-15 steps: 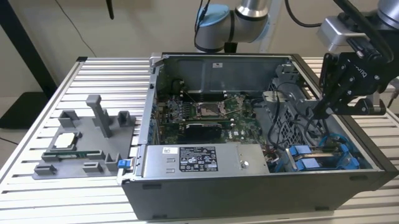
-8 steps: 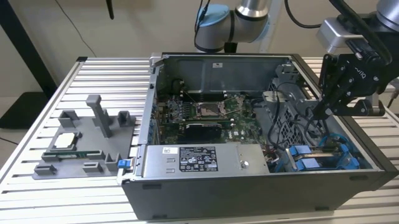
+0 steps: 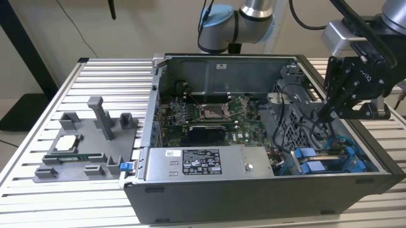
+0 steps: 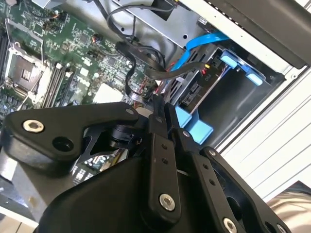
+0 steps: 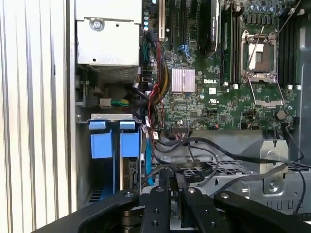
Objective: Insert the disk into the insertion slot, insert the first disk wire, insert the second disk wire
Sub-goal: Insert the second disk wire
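Note:
The disk point(image 4: 206, 90) sits in the insertion slot point(image 3: 355, 159), a grey metal bay at the case's corner on the exterior view's right. Its blue carrier tabs point(image 5: 129, 143) show at the bay's mouth. A bright blue wire point(image 4: 204, 46) runs down to the disk's end. My black gripper point(image 3: 326, 114) hangs above the bay. Its fingers point(image 4: 158, 141) stand close together on a black disk wire point(image 5: 194, 172), whose flat plug lies at the fingertips. More black wires point(image 4: 141, 63) loop over the board beside it.
The open case holds a motherboard with a square CPU socket point(image 3: 212, 111) and a grey power-supply box point(image 3: 203, 161) with a sticker. A grey fixture point(image 3: 82, 142) with small parts stands on the slotted table at the exterior view's left. The case walls are close around the bay.

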Robot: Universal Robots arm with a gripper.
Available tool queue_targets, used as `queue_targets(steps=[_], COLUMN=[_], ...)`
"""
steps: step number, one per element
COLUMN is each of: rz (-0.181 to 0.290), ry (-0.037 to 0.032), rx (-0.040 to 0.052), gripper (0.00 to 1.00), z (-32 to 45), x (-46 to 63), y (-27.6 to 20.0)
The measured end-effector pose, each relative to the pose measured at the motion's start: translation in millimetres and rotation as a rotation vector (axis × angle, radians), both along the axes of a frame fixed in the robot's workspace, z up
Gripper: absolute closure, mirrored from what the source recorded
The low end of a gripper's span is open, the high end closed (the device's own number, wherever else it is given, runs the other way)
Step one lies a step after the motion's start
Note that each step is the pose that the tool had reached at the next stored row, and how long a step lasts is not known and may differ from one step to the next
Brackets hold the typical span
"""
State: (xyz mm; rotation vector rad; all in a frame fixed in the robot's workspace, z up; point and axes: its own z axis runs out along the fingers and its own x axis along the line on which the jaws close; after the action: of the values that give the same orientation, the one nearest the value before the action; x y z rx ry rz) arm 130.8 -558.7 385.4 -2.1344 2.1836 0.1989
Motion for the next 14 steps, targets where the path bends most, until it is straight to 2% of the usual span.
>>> queue_targets(steps=[9,11,14], rz=[0.0,0.0,0.0], ry=[-0.0004,-0.0004,-0.0004], rx=[0.0,-0.0003,-0.0001], gripper=[1.0,1.0,1.0], z=[-12.4,-15.2,-16.7], x=[0.0,0.0,0.0], y=[-1.1,-3.3,-9.2])
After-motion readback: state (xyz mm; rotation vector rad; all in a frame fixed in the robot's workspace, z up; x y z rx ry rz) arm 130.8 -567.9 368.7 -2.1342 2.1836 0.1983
